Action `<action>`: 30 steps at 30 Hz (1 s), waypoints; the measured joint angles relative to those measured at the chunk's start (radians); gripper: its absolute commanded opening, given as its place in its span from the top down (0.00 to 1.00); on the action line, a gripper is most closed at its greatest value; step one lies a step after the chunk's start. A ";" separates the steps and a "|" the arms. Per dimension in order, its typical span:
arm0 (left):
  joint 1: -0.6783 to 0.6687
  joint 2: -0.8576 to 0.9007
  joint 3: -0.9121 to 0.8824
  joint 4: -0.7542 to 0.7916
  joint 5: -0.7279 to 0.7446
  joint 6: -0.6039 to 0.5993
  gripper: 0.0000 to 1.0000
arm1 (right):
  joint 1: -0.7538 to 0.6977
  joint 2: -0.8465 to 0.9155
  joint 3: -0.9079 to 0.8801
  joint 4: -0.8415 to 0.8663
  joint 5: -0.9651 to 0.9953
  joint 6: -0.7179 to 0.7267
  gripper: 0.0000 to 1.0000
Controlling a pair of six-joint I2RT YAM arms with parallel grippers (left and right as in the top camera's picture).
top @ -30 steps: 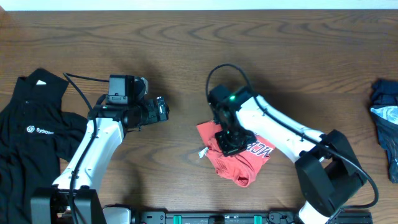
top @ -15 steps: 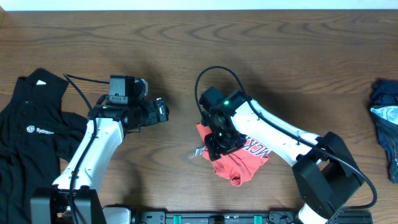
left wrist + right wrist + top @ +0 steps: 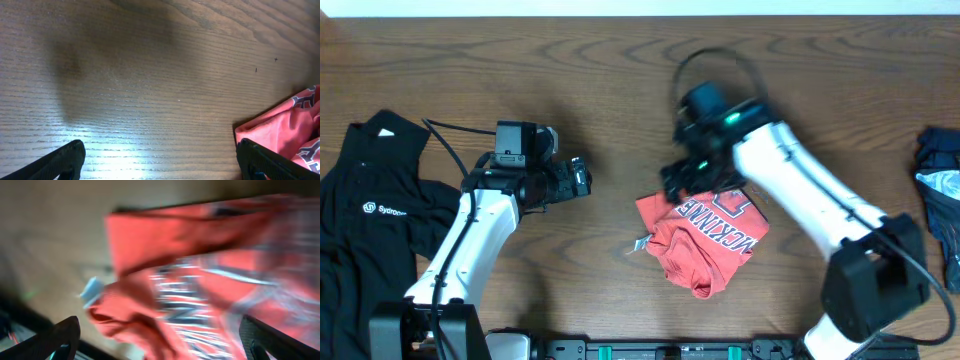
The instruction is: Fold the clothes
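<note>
Coral-red T-shirt (image 3: 705, 240) lies crumpled on the wooden table (image 3: 620, 80), white lettering up, small white tag at its left edge. Right gripper (image 3: 160, 332) hangs over the T-shirt's upper edge, fingers spread wide, nothing between them; its wrist view is blurred. Left gripper (image 3: 583, 178) sits left of the T-shirt over bare wood, fingers apart, empty. Black collared shirt (image 3: 370, 210) far left of the T-shirt; dark blue garment (image 3: 938, 150) far right.
</note>
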 measured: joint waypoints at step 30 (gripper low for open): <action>0.000 0.000 0.000 -0.036 0.000 0.000 0.02 | -0.316 0.283 -0.072 -0.069 -0.274 -0.399 0.12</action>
